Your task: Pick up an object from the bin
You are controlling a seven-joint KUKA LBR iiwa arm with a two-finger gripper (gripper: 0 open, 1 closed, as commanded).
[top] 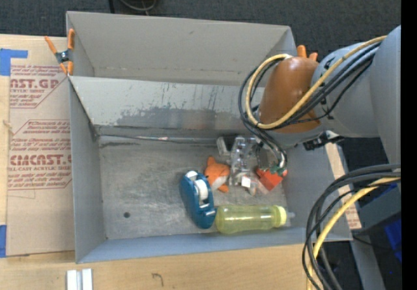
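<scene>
Bin (85,152) of grey metal, its things gathered in a small heap toward the near right part of the floor. Above the right side hangs the arm (365,87), grey, with an orange cover (290,90) at the wrist and loops of yellow and black cables (251,87) round it.

Largest in the heap is a yellow-green bottle (251,219), lying on its side along the near wall with its cap to the right. Any label on it is too small to read. Touching its left end lies a blue and white dispenser (197,201), tilted, with no writing that can be made out.

The hand (241,161) is down low in the bin, just behind the bottle and to the right of the dispenser. How far open it is I cannot tell, nor whether it has hold of anything.

Just beside the hand on its left lies an orange piece (215,170), touching the dispenser's upper end. Just beside the hand on its right lies a red piece (268,179), above the bottle's cap end. The hand stands between these two, close against both.
</scene>
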